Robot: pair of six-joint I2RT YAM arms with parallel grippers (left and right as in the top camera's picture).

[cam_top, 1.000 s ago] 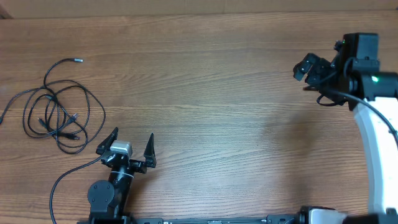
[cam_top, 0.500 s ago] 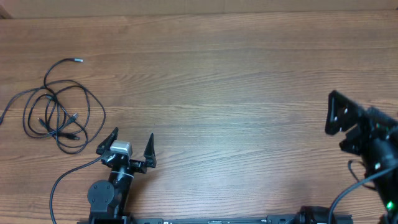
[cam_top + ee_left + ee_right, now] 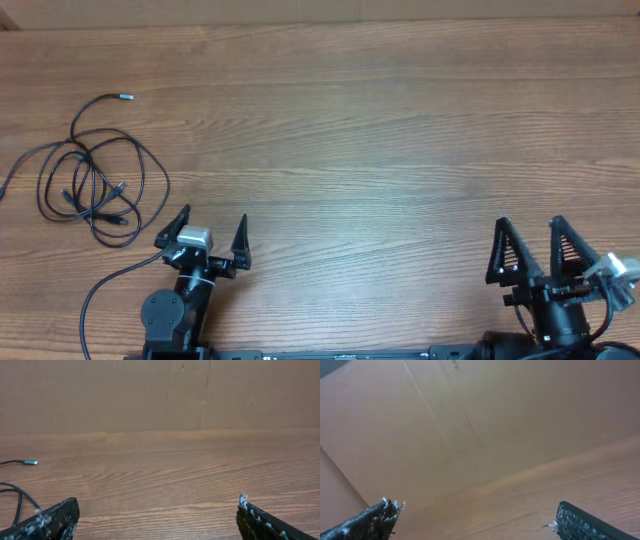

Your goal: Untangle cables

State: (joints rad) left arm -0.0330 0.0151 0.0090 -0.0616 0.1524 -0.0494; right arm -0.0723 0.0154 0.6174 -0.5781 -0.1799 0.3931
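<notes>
Far left of the overhead frame: the cables (image 3: 95, 180), thin black cords looped over one another in a loose knot, flat on the table (image 3: 380, 130). One plug end (image 3: 124, 97) flung toward the upper left, another strand trailing off the left edge. Untouched by either arm; knot judged not yet opened.

Just below and right of the tangle, at lower left: left gripper (image 3: 214, 214), fingers spread wide with nothing between them. Aimed up the frame past the tangle's right side, near it but apart, likely parked low and close for an easy first reach.

Lower right corner: right gripper (image 3: 530, 222), fingers likewise wide and empty. Well apart from the cords, probably waiting to take a second strand.
</notes>
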